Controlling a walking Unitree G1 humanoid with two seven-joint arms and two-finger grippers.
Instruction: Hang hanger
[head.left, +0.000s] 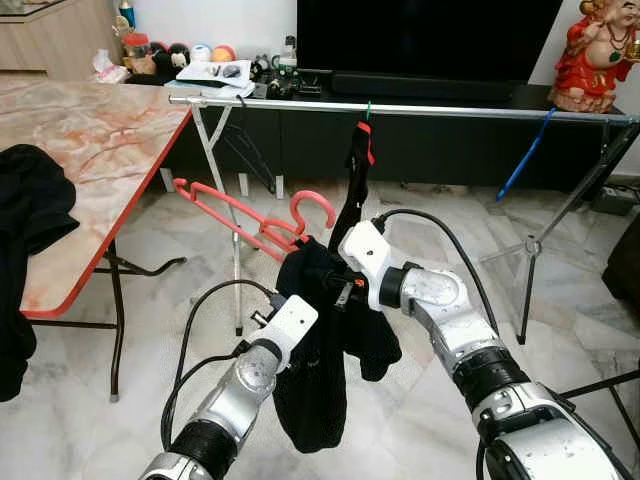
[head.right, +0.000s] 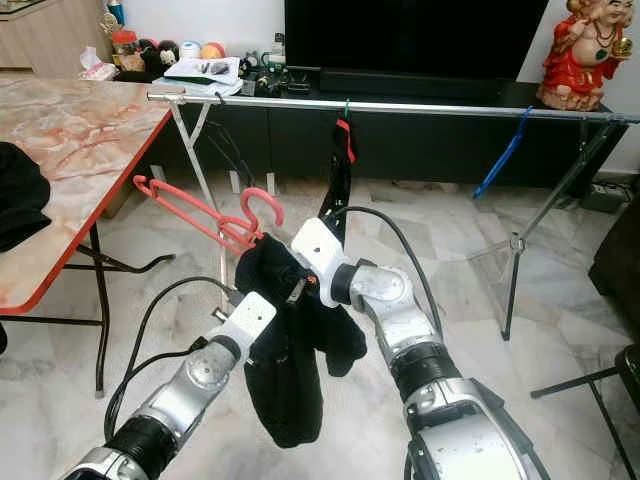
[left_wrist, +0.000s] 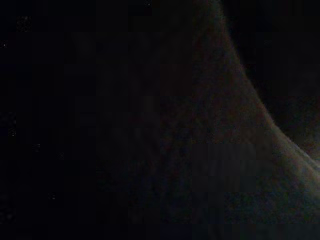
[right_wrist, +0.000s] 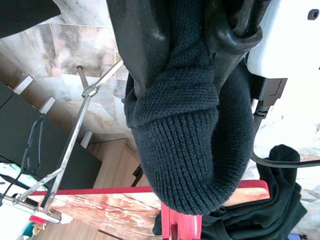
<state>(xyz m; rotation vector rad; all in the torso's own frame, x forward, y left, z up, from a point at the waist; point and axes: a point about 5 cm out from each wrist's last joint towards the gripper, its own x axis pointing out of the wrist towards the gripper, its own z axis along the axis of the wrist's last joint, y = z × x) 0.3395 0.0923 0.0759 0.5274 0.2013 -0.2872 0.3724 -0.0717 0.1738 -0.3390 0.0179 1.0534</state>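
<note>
Left eye view, red hanger (head.left: 245, 222) angled up-left, hook upward

Both claws — left claw (head.left: 282, 320), right claw (head.left: 325, 275) — meet at red hanger (head.left: 245, 220) with black garment (head.left: 320, 380).

- The hanger (head.left: 245, 215) looks like smooth red plastic, a little glossy.
- The garment (right_wrist: 192, 135) is black knitted cloth, matt, with a ribbed weave (clear in the right wrist view).
- The right gripper (right_wrist: 187, 75) has shiny black fingers (right_wrist: 135, 45), closed on the knit.
- The rack (head.left: 420, 108) is bright metal tube.
- The table (head.left: 90, 140) has a glossy marble-pattern top with a red edge.
- The floor (head.left: 560, 330) is polished pale marble tile.
- Both arms have silver metal shells and white plastic housings.
</note>
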